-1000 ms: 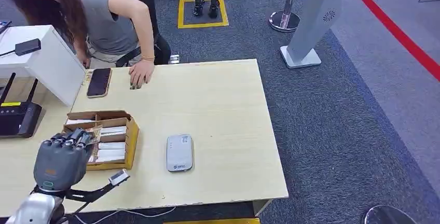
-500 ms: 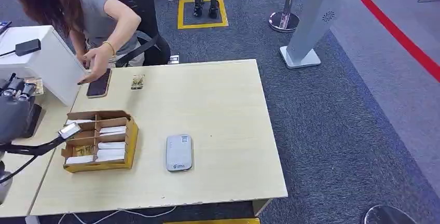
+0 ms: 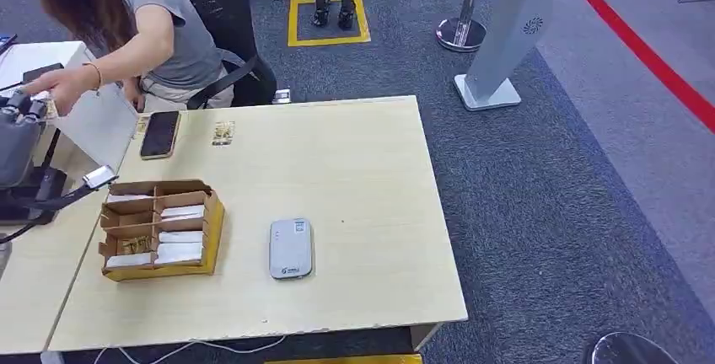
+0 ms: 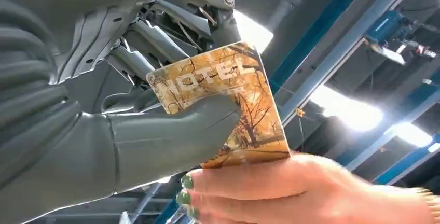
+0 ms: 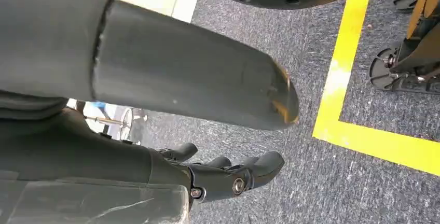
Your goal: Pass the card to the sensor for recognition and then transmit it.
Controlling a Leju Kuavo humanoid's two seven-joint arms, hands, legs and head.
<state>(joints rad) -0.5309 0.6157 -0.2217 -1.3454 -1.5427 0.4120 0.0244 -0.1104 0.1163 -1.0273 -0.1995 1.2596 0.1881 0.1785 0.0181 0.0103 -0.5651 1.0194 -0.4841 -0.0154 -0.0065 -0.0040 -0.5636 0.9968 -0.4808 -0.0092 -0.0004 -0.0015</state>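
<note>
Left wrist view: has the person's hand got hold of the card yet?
Yes, the person's hand touches the card's free edge while the left hand pinches its other end.

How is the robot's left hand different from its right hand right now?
The left hand is raised and pinches a hotel card between thumb and fingers; the right hand holds nothing. A person's hand touches the card at the left hand; nobody is near the right hand. The right hand hangs over grey carpet with fingers open and extended. Both hands are grey with darker fingers.
</note>
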